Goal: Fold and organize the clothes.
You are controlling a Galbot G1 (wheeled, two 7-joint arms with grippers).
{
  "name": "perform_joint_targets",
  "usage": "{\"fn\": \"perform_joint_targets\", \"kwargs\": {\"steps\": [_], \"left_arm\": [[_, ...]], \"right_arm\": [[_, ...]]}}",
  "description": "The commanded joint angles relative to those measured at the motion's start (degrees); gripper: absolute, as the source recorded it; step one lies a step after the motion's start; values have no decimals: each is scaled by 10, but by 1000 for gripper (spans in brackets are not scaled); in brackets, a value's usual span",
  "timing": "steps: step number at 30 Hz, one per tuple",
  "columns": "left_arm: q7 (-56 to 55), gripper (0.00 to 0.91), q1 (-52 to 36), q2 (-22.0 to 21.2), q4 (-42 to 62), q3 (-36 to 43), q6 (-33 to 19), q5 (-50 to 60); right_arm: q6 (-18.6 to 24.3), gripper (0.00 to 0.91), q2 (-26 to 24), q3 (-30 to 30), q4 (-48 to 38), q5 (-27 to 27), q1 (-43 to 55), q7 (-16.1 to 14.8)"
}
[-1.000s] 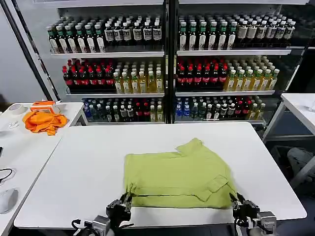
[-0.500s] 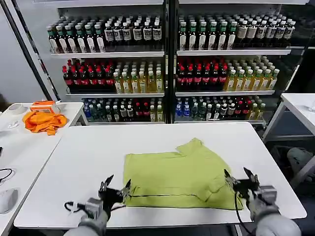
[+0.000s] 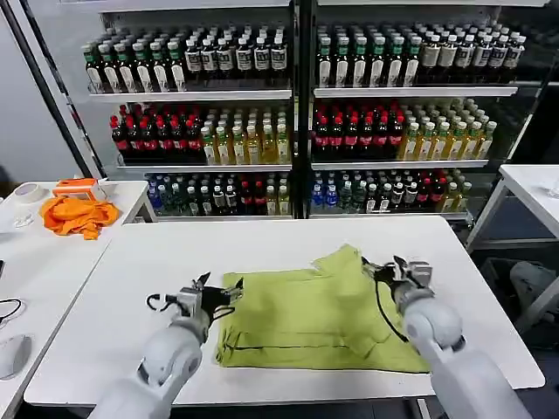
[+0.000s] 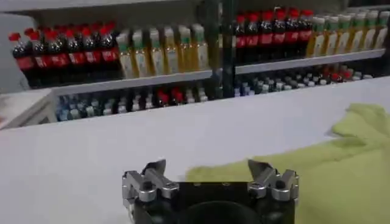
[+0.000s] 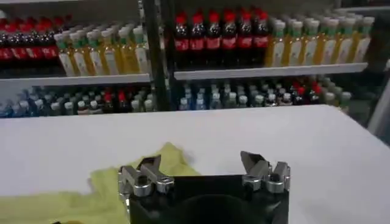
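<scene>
The clothes, a lime-green T-shirt [image 3: 319, 319], lie partly folded on the white table [image 3: 288, 240], with one sleeve [image 3: 342, 259] sticking out toward the far side. My left gripper [image 3: 216, 291] hovers open over the shirt's left edge with nothing between its fingers. In the left wrist view the left gripper [image 4: 209, 168] points at the green cloth [image 4: 317, 158]. My right gripper [image 3: 385, 266] stands open over the shirt's far right corner, beside the sleeve. The right wrist view has the right gripper [image 5: 201, 163] above the sleeve [image 5: 167, 159].
An orange cloth [image 3: 79, 216] lies on a side table at the far left, next to a tape roll [image 3: 29, 193]. Shelves of bottles [image 3: 288, 122] stand behind the table. Another white table [image 3: 533, 188] stands at the right.
Both arms have lifted from the near edge and reached forward over the shirt. The near hem, held a second ago, now lies folded over on the shirt and both grippers are open.
</scene>
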Motion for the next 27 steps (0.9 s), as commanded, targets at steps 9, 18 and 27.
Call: {"fn": "perform_joint_targets", "kwargs": {"steps": [9,18,27], "left_arm": [[-10,141,-105,-21,161,43,2,-45],[-8,60,-78,-17,139,40,2,-81],[1,50,-64,-20,128,24,-1,-140]], "right_arm": [[7,0,59,-85,-183,14,119,-6],[15,0,57,-81,-176,21,102,-12],[25,0,54,-73,-159,24,88,-19]]}}
